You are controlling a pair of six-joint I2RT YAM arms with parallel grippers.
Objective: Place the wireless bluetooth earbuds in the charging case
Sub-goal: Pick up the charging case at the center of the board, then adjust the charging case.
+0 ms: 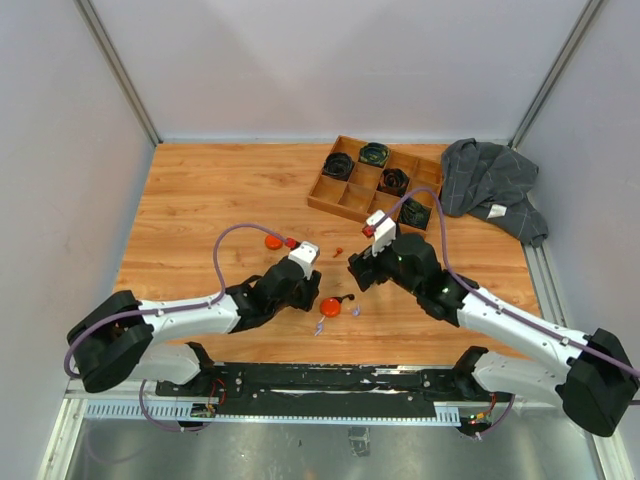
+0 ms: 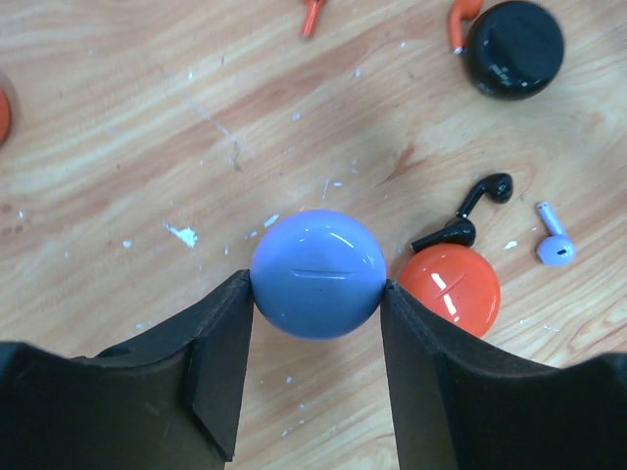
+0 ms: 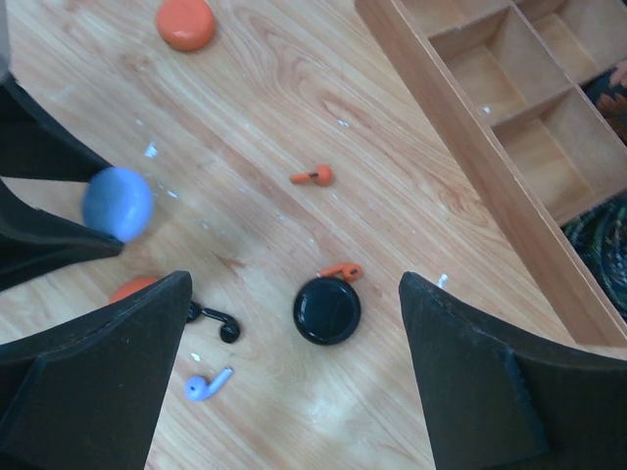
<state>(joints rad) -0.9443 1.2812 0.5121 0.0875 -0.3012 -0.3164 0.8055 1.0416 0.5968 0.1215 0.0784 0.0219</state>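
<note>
My left gripper is shut on a round blue charging case, one finger pressing each side. Beside it lie an orange case, black earbuds and a lilac earbud. My right gripper hangs open over a closed black case, with an orange earbud touching the case's far rim. A second orange earbud lies farther out. The blue case also shows at the left of the right wrist view.
A wooden compartment tray with rolled dark patterned cloths stands at the back right, and a grey cloth lies beside it. Another orange case sits left of centre. Both arms meet near the table's middle front.
</note>
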